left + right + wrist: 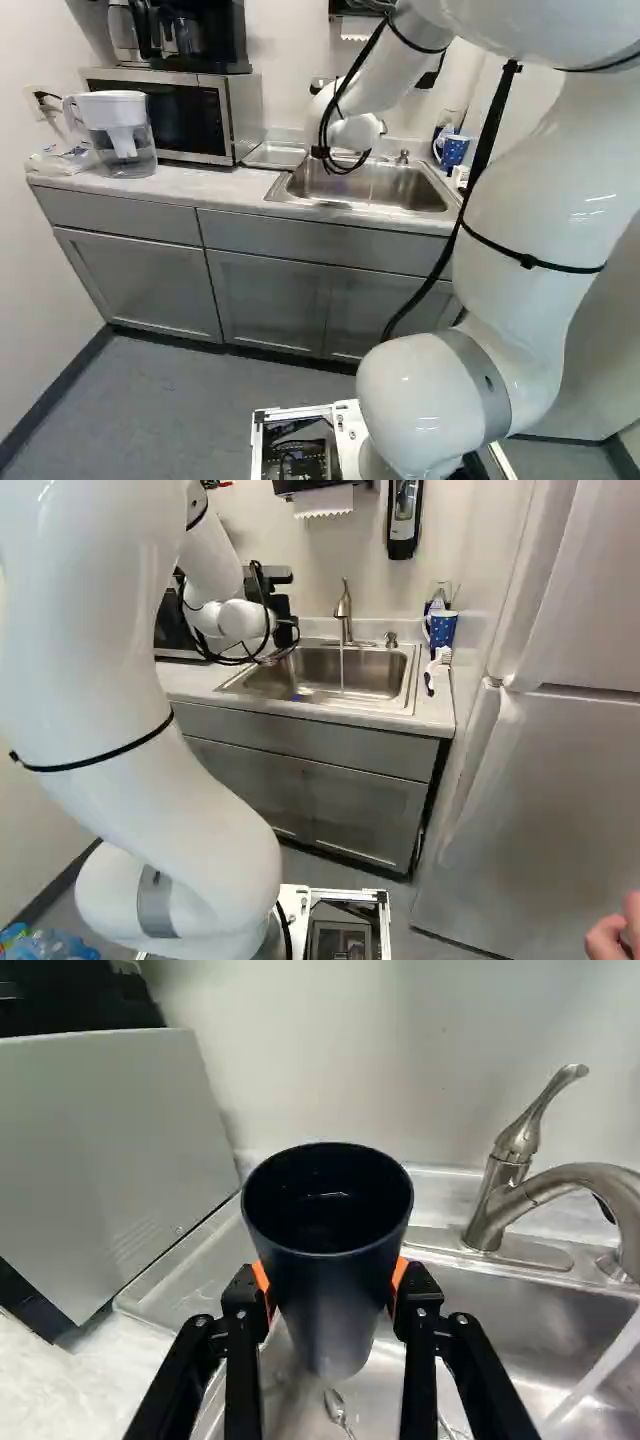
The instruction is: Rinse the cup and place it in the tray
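Observation:
In the right base view my gripper (286, 632) is mostly hidden behind the wrist, over the left part of the sink. My gripper (330, 1295) is shut on a dark cup (335, 1300) in the wrist view, orange pads against both sides. The cup's open mouth faces up toward the camera, with a glint inside. Below the cup is the sink (520, 1310); the shallow tray (190, 1275) lies beside it, along the microwave, also seen as a tray (274, 155) in the left base view. Water (341, 668) runs from the faucet (344, 610), away from the cup.
The microwave (180, 115) stands beside the tray, with a coffee maker (195, 35) on top. A water pitcher (120, 135) is on the counter. A spoon (337, 1407) lies in the sink. A blue cup (442, 628) and a brush (436, 668) are at the right; a refrigerator (550, 810) stands beyond.

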Robot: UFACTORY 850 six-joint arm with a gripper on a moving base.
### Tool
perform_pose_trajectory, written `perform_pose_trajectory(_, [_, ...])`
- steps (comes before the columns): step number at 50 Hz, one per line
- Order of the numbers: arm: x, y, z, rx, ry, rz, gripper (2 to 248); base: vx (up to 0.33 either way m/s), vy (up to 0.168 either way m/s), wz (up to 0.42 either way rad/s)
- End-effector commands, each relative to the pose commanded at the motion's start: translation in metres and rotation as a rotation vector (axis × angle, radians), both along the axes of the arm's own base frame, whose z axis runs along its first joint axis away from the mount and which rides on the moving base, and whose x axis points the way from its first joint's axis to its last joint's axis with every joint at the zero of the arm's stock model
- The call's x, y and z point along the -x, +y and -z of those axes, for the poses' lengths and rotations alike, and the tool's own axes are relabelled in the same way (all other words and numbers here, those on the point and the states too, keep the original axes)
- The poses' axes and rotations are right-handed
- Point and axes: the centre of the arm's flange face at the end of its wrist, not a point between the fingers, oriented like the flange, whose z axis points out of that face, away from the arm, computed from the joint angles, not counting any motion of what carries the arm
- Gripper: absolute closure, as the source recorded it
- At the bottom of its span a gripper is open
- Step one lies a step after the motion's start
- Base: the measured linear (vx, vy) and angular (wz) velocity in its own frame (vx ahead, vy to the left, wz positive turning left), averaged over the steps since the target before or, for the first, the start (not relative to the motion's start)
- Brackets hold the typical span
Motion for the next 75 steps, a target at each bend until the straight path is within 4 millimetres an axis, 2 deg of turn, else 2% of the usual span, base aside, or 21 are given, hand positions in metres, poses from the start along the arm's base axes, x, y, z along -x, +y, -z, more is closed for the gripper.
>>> perform_pose_trajectory(14, [-0.003,0.014,-0.013,-0.001,-0.003,-0.027,125,0.000,0.000,0.000])
perform_pose_trajectory(23, [-0.003,0.016,-0.014,-0.025,-0.003,-0.023,125,0.000,0.000,0.000])
perform_pose_trajectory(75, [-0.003,0.016,-0.014,-0.541,0.047,0.101,125,0.000,0.000,0.000])
